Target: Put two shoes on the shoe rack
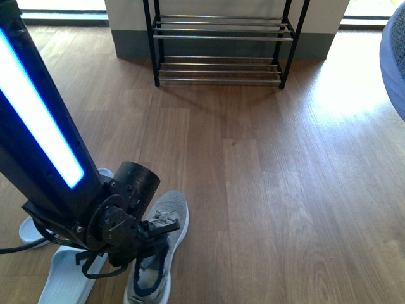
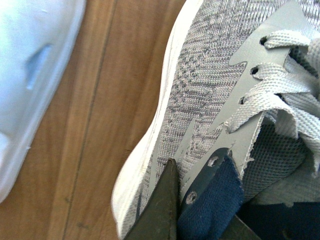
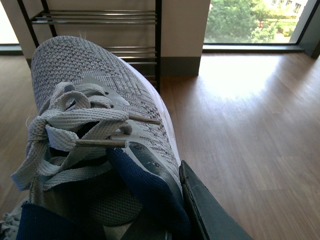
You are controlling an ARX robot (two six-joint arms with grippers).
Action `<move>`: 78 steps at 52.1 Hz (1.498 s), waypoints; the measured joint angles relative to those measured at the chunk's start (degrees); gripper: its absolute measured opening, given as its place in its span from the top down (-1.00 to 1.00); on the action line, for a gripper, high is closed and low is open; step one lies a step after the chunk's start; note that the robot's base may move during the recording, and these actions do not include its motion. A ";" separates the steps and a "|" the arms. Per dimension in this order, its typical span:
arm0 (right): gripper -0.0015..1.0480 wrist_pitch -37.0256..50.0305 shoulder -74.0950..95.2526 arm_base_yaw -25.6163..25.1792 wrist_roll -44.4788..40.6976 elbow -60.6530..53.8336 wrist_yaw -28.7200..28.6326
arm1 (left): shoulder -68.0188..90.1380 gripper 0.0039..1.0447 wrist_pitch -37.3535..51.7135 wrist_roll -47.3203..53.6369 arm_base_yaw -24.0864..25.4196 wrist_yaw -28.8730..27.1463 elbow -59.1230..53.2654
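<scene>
One grey sneaker (image 1: 166,235) lies on the wooden floor at the front left, toe pointing away from me. My left gripper (image 1: 149,246) is shut on its collar, with one finger (image 2: 162,210) outside the grey knit side (image 2: 210,75) and the navy lining pinched between the jaws. The other grey sneaker (image 3: 90,100) is held up in the air, and my right gripper (image 3: 162,210) is shut on its collar, with a dark finger (image 3: 210,212) outside it. Its toe shows at the right edge (image 1: 395,57) of the front view. The shoe rack (image 1: 218,47) stands against the far wall; its chrome bars (image 3: 100,20) show past the raised toe.
Two white slippers (image 1: 63,282) (image 1: 28,229) lie on the floor left of the grounded sneaker, one close beside it (image 2: 35,75). Open wooden floor (image 1: 253,164) stretches between me and the rack. A window (image 3: 250,20) sits right of the rack.
</scene>
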 joint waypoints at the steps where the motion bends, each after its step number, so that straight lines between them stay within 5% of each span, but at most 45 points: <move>1: 0.97 0.00 0.00 0.00 0.00 0.00 0.00 | -0.33 0.97 0.11 0.42 0.09 -0.33 -0.35; 25: 0.97 0.00 0.00 0.00 0.00 0.00 0.00 | -26.67 0.97 5.11 5.20 0.87 -7.82 -19.65; 33: 0.97 0.00 0.00 0.00 0.00 0.00 0.00 | -39.10 0.97 1.44 9.70 0.61 -14.56 -26.69; 52: 0.97 0.00 0.00 0.00 0.00 0.00 0.00 | -90.33 0.97 -24.35 17.66 -2.08 -28.30 -35.82; 64: 0.97 0.00 0.00 0.00 0.00 0.00 0.00 | -111.10 0.97 -37.53 19.91 -0.77 -32.06 -38.49; 78: 0.97 0.00 0.00 0.00 0.00 0.00 0.00 | -126.62 0.97 -46.45 19.08 -7.28 -46.86 -44.78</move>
